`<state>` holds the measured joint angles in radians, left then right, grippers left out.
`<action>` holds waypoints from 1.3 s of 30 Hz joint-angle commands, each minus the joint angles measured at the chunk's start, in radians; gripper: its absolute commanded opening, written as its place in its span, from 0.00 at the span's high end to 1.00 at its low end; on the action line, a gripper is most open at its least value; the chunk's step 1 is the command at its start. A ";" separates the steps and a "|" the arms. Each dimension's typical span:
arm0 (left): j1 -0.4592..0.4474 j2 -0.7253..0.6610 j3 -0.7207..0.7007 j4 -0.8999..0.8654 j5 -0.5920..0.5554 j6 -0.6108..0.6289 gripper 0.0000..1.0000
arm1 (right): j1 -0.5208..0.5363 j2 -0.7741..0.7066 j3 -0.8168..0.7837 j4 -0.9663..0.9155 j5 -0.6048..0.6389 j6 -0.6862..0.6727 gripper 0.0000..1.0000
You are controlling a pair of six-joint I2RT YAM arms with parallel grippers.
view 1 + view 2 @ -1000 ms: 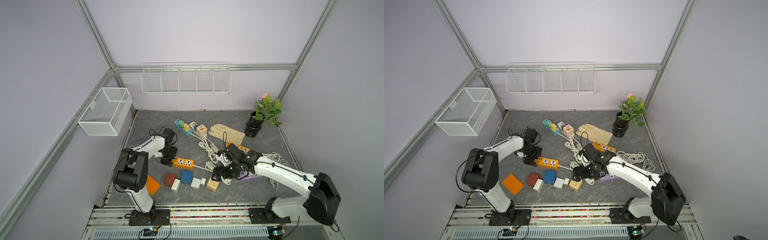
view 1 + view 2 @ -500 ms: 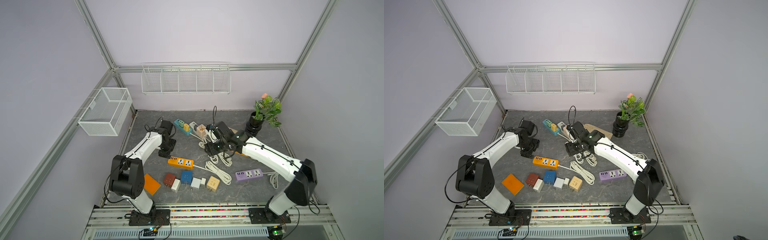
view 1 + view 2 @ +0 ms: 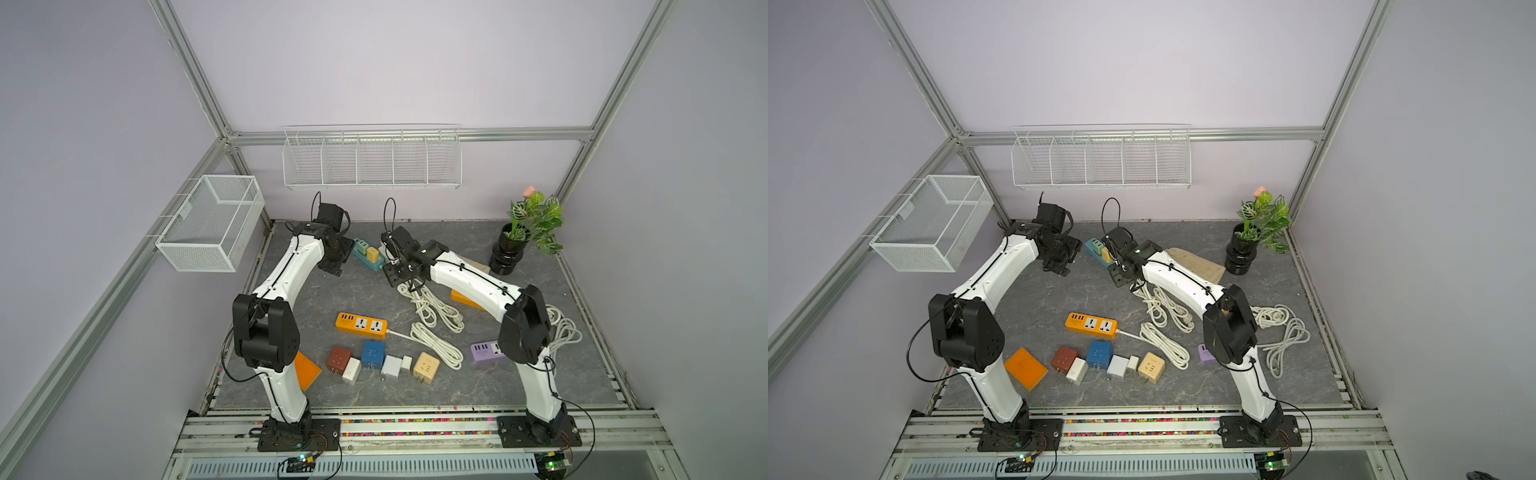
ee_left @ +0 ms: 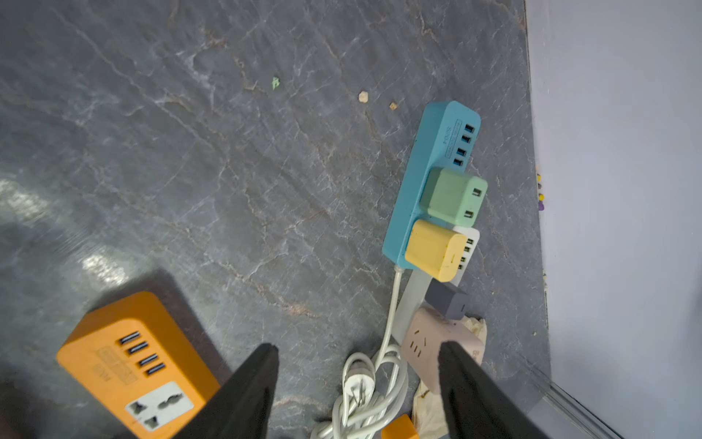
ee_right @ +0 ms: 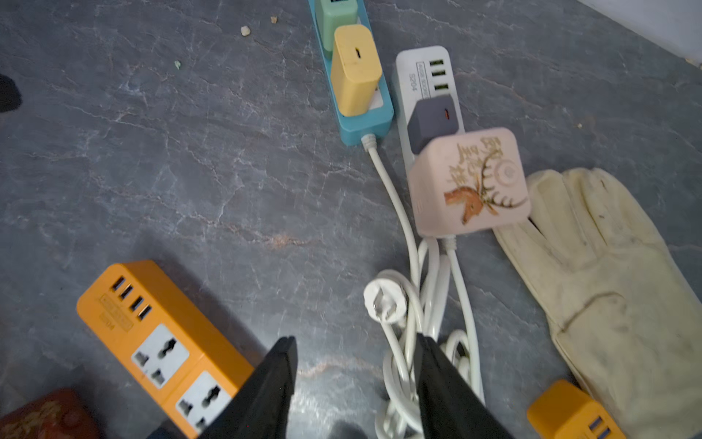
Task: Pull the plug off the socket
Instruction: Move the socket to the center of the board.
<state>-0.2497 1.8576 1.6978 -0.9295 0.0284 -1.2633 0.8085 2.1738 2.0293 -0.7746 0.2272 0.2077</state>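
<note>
blue socket strip (image 4: 437, 133) lies near the desk's back edge, left of middle. green plug (image 4: 452, 197) and yellow plug (image 4: 433, 249) sit in it, side by side. white strip (image 5: 418, 64) just beside it, carrying grey plug (image 5: 433, 118) and pink cube (image 5: 467, 178). left pincer (image 4: 357, 347): fingers apart, empty, hovering near the strips. right pincer (image 5: 355, 338): apart too, nothing held, above the desk near the white strip.
</note>
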 commanded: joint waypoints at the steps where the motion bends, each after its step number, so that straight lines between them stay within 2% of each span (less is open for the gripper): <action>1: 0.030 0.048 0.065 0.041 0.026 0.078 0.26 | 0.008 0.065 0.104 -0.028 0.027 -0.030 0.44; 7: 0.064 0.155 0.178 0.069 0.080 0.104 0.20 | 0.002 0.216 0.312 -0.033 0.009 -0.056 0.39; 10: 0.067 0.181 0.204 0.061 0.089 0.106 0.20 | -0.005 0.333 0.501 -0.086 -0.013 -0.077 0.35; 14: 0.067 0.175 0.171 0.070 0.094 0.107 0.20 | -0.019 0.527 0.828 -0.175 -0.035 -0.108 0.29; 16: 0.067 0.165 0.147 0.071 0.094 0.111 0.20 | -0.032 0.588 0.924 -0.210 -0.041 -0.107 0.27; 22: 0.067 0.114 0.057 0.087 0.094 0.127 0.20 | -0.058 0.624 0.914 -0.117 -0.094 -0.122 0.20; 28: 0.069 0.082 0.018 0.085 0.095 0.144 0.20 | -0.063 0.669 0.913 -0.057 -0.119 -0.121 0.18; 32: 0.069 0.067 0.009 0.084 0.100 0.152 0.20 | -0.069 0.691 0.914 -0.017 -0.130 -0.116 0.24; 39: 0.075 0.039 -0.037 0.083 0.105 0.159 0.21 | -0.069 0.726 0.914 0.043 -0.135 -0.102 0.44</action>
<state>-0.1814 1.9221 1.6859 -0.8425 0.1295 -1.1259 0.7403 2.8761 2.9269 -0.7757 0.1074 0.0982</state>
